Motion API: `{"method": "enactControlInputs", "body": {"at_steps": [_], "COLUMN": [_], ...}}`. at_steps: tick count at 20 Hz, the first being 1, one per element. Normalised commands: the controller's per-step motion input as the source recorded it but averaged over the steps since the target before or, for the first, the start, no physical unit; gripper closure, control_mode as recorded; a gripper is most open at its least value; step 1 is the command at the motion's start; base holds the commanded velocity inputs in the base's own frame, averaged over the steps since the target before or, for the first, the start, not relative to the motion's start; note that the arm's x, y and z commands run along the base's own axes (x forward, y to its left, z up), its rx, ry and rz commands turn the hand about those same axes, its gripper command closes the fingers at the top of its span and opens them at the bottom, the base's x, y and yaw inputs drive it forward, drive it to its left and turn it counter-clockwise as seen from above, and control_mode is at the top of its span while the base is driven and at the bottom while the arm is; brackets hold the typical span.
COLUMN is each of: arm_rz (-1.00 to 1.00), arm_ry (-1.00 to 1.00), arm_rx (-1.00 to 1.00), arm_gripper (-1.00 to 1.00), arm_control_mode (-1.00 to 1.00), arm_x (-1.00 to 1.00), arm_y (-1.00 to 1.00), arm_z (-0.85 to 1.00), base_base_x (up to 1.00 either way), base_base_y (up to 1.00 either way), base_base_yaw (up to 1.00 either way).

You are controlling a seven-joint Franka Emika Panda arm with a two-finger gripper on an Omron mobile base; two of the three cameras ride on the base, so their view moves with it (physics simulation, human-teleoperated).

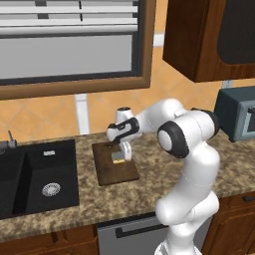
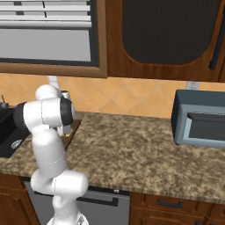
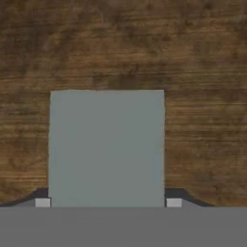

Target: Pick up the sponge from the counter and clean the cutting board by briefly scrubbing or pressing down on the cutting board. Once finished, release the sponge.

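Kitchen: sink [image 1: 37,174], granite counter [image 2: 132,149], microwave [image 2: 200,118]

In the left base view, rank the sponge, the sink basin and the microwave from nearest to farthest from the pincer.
1. The sponge: right at the pincer, between its fingertips, resting on the cutting board.
2. The sink basin: black, set in the counter beside the board, toward the picture's left.
3. The microwave: at the far right edge, farthest away.

- You see the sponge [image 3: 106,147], grey top up, lying flat on the cutting board [image 1: 113,167].
- The cutting board, dark brown and worn, lies flat on the counter [image 1: 149,191], just beside the sink.
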Motion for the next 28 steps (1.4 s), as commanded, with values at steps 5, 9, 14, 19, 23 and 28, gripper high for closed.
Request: {"method": "enactControlInputs", "body": {"at_steps": [5,9,14,19,23,28], "arm_rz": [0.00,0.00,0.00,0.03,0.10,0.19], "arm_ry": [-0.46,-0.29,-0.24,-0.13,-0.01,0.00], "arm_rx": [0.00,0.00,0.00,0.00,0.00,0.00], "arm_gripper": [1.00,1.00,1.00,1.00,1.00,1.00], "arm_control_mode": [-1.00,-1.00,-1.00,-1.00,-1.00,-1.00], "arm_x": [0.65,0.92,0.62,0.00,-0.24,-0.52], "arm_y": [0.00,0.01,0.03,0.43,0.76,0.62], "arm_z": [-0.53,-0.63,-0.71,-0.76,-0.38,-0.20], "base_base_x": [0.00,0.00,0.00,0.00,0.00,0.00], "base_base_y": [0.00,0.00,0.00,0.00,0.00,0.00], "base_base_yaw": [0.00,0.00,0.00,0.00,0.00,0.00]}}
